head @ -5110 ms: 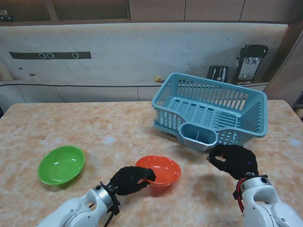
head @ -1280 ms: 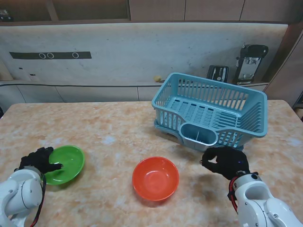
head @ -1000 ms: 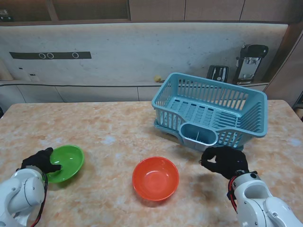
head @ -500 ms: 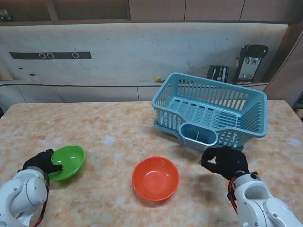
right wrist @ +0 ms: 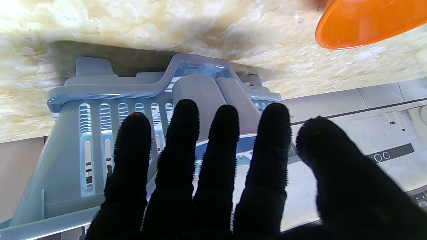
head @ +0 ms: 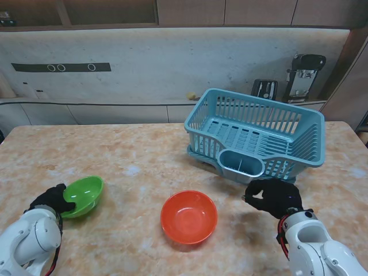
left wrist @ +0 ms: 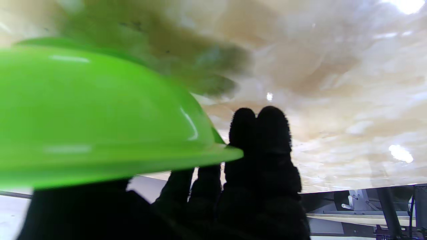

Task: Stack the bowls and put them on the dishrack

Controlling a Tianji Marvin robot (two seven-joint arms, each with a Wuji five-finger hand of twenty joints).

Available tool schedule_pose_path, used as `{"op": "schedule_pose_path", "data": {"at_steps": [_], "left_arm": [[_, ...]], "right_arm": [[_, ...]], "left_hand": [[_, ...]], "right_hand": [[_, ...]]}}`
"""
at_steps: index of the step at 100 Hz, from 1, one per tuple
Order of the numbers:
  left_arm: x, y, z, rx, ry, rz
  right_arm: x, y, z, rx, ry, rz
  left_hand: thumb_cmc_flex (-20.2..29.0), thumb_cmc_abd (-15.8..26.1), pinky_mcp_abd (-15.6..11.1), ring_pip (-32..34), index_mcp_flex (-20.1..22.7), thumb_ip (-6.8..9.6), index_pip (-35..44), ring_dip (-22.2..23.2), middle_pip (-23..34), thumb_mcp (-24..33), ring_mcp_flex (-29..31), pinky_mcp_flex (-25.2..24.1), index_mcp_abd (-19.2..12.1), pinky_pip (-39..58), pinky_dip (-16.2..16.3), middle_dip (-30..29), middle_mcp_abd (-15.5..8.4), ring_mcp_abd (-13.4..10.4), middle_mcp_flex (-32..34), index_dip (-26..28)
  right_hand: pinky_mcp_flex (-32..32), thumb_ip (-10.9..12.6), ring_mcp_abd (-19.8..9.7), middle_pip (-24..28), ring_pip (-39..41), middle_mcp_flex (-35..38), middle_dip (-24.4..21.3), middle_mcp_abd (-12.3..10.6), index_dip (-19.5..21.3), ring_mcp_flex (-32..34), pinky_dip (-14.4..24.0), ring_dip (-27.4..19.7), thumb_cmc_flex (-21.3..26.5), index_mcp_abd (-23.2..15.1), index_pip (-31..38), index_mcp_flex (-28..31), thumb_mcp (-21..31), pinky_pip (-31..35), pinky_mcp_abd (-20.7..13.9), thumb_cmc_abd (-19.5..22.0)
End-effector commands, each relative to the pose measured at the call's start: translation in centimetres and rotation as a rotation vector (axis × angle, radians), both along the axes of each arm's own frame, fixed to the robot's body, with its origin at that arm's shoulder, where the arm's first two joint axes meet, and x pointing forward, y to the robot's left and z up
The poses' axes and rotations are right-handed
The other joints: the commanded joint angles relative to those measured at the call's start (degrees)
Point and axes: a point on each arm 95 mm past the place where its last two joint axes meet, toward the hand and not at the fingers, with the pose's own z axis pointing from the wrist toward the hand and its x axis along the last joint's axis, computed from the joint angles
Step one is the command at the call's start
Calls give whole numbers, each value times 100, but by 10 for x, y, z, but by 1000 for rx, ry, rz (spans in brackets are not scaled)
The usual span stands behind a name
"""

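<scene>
My left hand is closing on the green bowl's rim near the table's left edge, tilted (prob. about to lift) to carry it to the orange bowl mid-table, near edge. Right hand spread, holding nothing, w/ dishrack just beyond.

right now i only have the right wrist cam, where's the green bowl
Observer: Near the table's left edge, tilted, with the left hand closing on the green bowl's rim.
Operator: whole hand on it
Observer: No, the left wrist view shows two fingers sticking out past the rim, touching nothing.
Operator: anything in the rack yet
Observer: No, from the stand view nothing lies in the rack.
</scene>
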Motion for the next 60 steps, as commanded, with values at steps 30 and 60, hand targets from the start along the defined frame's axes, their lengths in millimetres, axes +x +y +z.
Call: {"op": "schedule_pose_path", "data": {"at_steps": [30,60], "left_arm": [[1,-5,-4,-20,-11,21],[5,-8,0,-40,-71,53]], "right_arm": [[-4,2,-2,2,21,9],[-4,2,-2,2,21,9]], "left_hand": [[2034,-917,-1177,-108,-64,-470,931,2390,920,616,923,1027,88,704,-2023,796,181,-560,-99,239],[2320,-931,-1073,-111,-20,-479,2749,3161,1454,1355,651,1343,-23,768,-2529,1311,333,-337,125,1516]], "right_hand": [[-55,80,-75,33,-61,66,58,-52,34,2,-49,35,-78,-91,67,63,-90,-22,52,151],[-58,78,-81,33,-63,67,59,-45,33,6,-49,35,-78,-107,66,59,-93,-28,50,151]]}}
